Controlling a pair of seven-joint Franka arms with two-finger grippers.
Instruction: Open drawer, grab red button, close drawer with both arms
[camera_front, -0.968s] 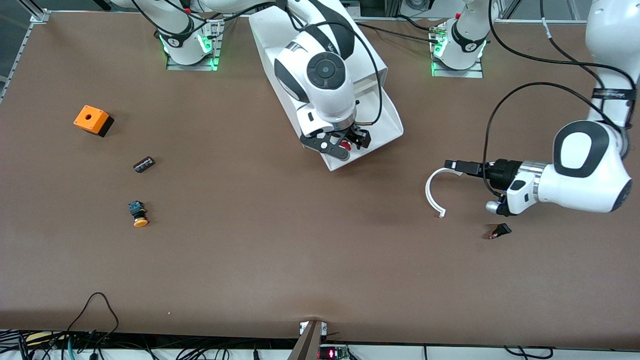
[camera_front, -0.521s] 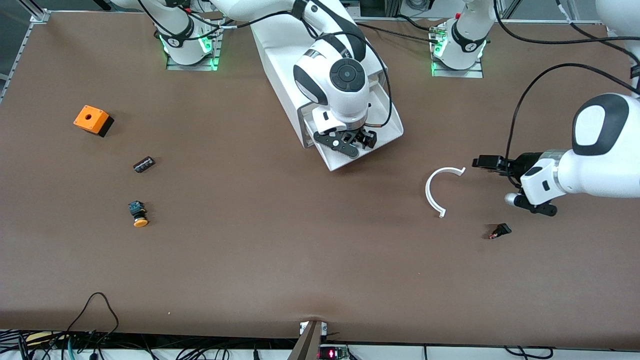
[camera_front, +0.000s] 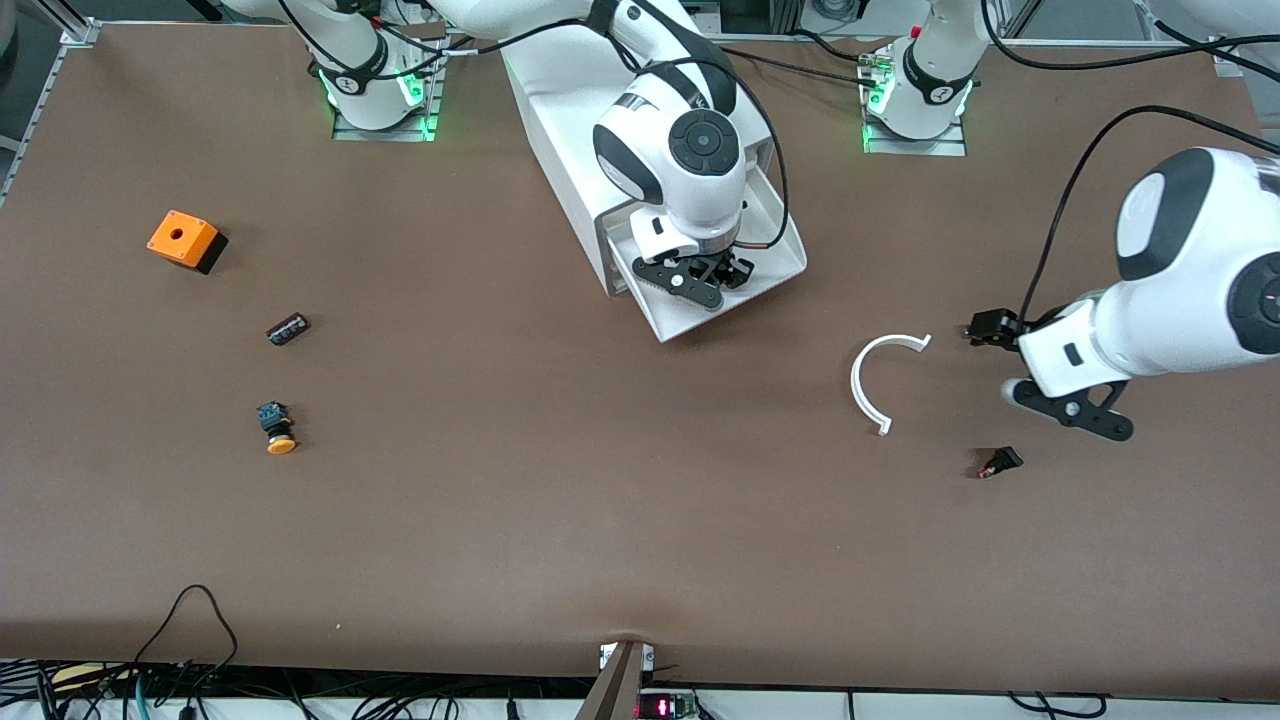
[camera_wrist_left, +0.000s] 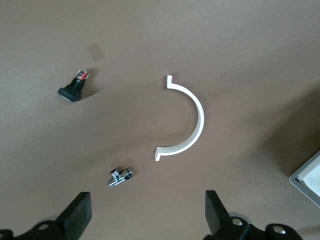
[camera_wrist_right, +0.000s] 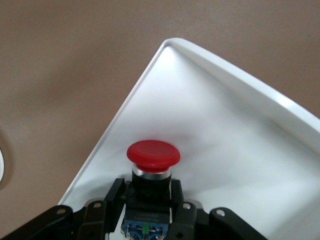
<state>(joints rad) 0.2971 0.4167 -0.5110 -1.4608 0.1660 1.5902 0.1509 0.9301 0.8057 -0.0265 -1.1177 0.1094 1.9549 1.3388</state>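
Note:
The white cabinet (camera_front: 555, 110) stands between the arm bases with one drawer (camera_front: 775, 262) pulled out toward the front camera. My right gripper (camera_front: 712, 280) hangs over the open drawer and is shut on the button. In the right wrist view its red cap (camera_wrist_right: 153, 152) sticks out past the gripper (camera_wrist_right: 147, 197), just above the drawer's white floor (camera_wrist_right: 225, 130). In the front view the hand hides the button. My left gripper (camera_front: 987, 328) is open and empty, high over the bare table beside a white arc; its wide-apart fingers (camera_wrist_left: 80, 212) show in the left wrist view.
A white arc (camera_front: 862, 385) (camera_wrist_left: 197, 117), a small black switch (camera_front: 1000, 462) (camera_wrist_left: 74, 90) and a tiny chrome part (camera_wrist_left: 120, 176) lie near the left gripper. Toward the right arm's end lie an orange cube (camera_front: 183, 240), a small black part (camera_front: 288, 328) and an orange-capped button (camera_front: 278, 428).
My right gripper has come down over the tray and closed on the button. My left arm has drawn away from the white arc toward its end of the table.

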